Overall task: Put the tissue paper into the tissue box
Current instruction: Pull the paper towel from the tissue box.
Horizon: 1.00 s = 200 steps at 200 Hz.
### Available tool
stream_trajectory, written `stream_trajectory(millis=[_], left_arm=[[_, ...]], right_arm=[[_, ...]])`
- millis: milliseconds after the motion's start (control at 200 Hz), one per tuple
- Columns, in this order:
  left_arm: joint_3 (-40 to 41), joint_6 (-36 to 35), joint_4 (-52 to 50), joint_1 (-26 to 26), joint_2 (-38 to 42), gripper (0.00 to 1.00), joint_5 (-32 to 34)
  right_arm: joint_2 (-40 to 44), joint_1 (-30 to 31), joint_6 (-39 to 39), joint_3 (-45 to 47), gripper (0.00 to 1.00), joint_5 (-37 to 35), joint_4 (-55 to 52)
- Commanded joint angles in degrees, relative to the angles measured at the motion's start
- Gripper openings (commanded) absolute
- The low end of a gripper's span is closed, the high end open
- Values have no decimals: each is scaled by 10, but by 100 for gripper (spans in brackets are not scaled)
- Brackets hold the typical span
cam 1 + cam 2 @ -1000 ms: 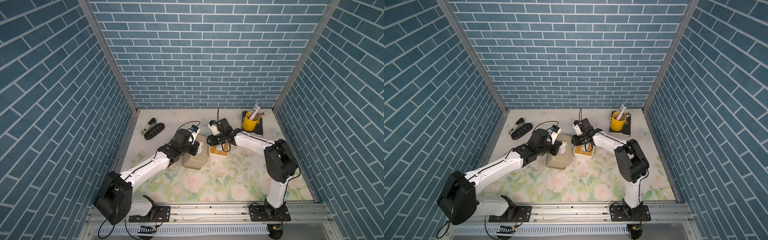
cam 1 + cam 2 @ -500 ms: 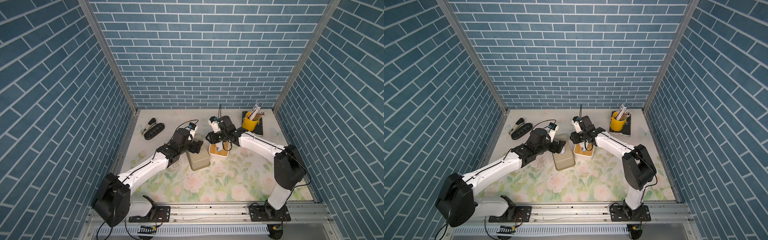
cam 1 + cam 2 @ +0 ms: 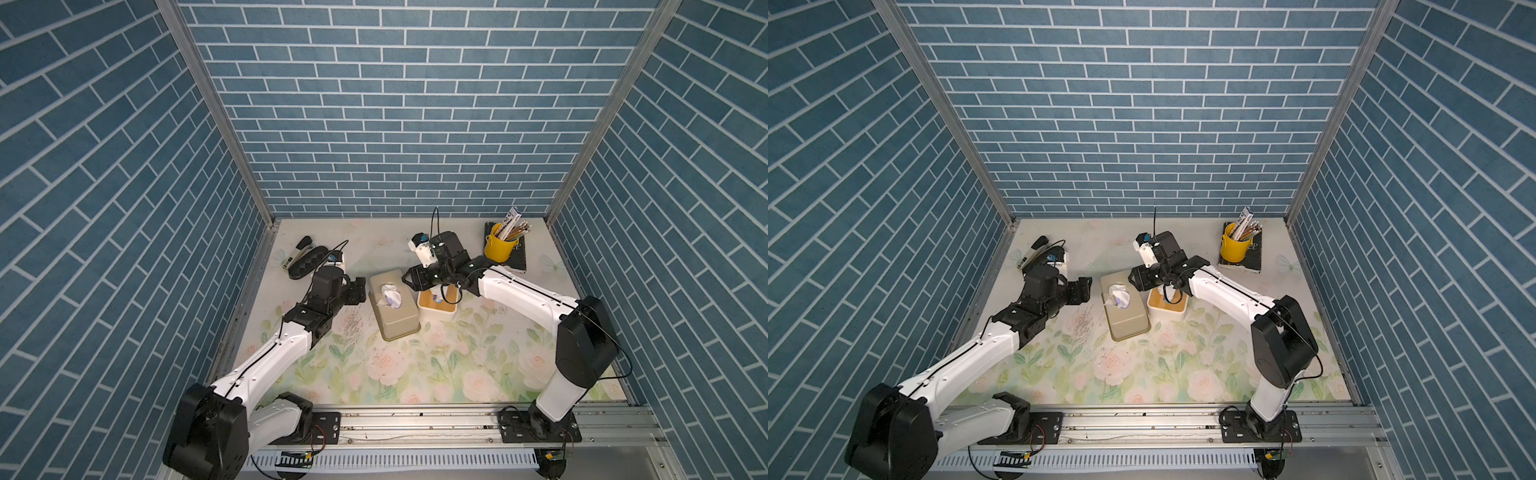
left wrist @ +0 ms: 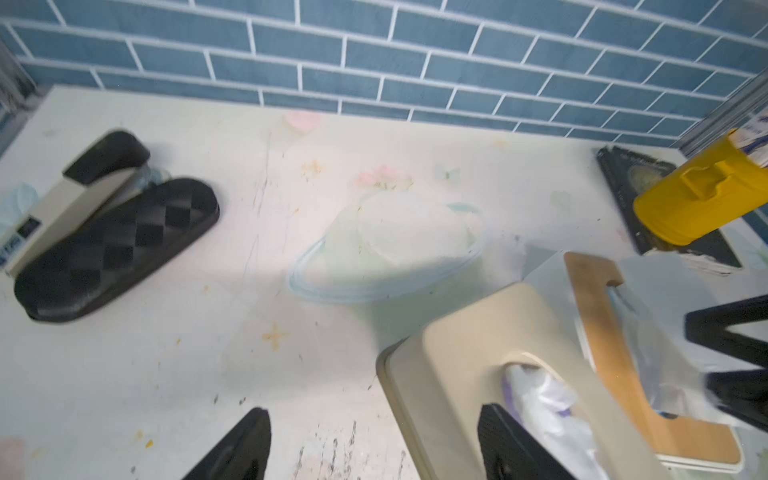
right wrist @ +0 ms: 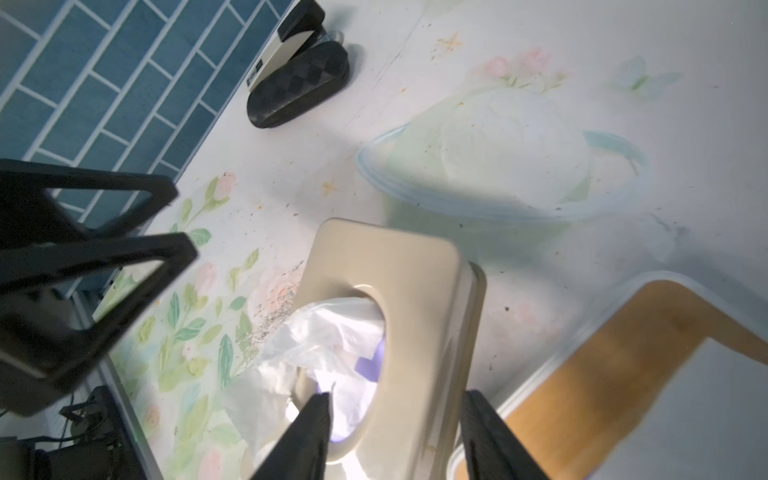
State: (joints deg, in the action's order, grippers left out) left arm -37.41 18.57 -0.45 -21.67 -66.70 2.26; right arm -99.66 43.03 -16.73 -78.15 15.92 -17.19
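Observation:
The beige tissue box (image 3: pixel 395 320) (image 3: pixel 1127 318) lies on the floral mat, with white and purple tissue paper (image 3: pixel 391 296) (image 3: pixel 1118 296) bunched in its slot and sticking out. My left gripper (image 3: pixel 360 289) (image 3: pixel 1086 288) hangs open just left of the box, nothing between its fingers. The left wrist view shows the left gripper (image 4: pixel 374 411) spanning the near corner of the box (image 4: pixel 465 345) beside the tissue paper (image 4: pixel 540 399). My right gripper (image 3: pixel 409 281) (image 5: pixel 397 395) is open over the box (image 5: pixel 419 266), one finger above the tissue paper (image 5: pixel 328 340), the other past the box's side.
A white tray with a wooden lid (image 3: pixel 437 305) touches the box's right side. A yellow cup of pencils (image 3: pixel 498 249) stands on a black book at the back right. A stapler and a black case (image 3: pixel 305 262) lie at the back left.
My left gripper let go of the tissue, opened and drew back to the left. The box turned and shifted on the mat. The right gripper's jaws spread wider.

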Motion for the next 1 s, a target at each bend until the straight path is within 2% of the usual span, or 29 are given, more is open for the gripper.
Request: stream_trajectory(millis=[0, 345, 610, 675, 795, 865, 995], left_arm=[[13, 19, 34, 3, -30, 83, -23], [0, 13, 78, 3, -110, 83, -49], [-17, 1, 86, 7, -146, 83, -53], [-21, -2, 87, 9, -154, 82, -54], [-31, -6, 89, 12, -166, 82, -57], [-37, -7, 89, 13, -173, 82, -58], [-50, -9, 88, 13, -185, 81, -64]], right_arm=[[-27, 15, -16, -31, 58, 17, -6], [-105, 54, -21, -109, 63, -7, -40], [-156, 71, -18, -155, 57, -41, -77], [-161, 73, -19, -160, 51, -46, -79], [-162, 75, -18, -164, 29, -57, -85], [-156, 78, -18, -164, 21, -63, -84], [-135, 85, -14, -161, 14, -69, -74]])
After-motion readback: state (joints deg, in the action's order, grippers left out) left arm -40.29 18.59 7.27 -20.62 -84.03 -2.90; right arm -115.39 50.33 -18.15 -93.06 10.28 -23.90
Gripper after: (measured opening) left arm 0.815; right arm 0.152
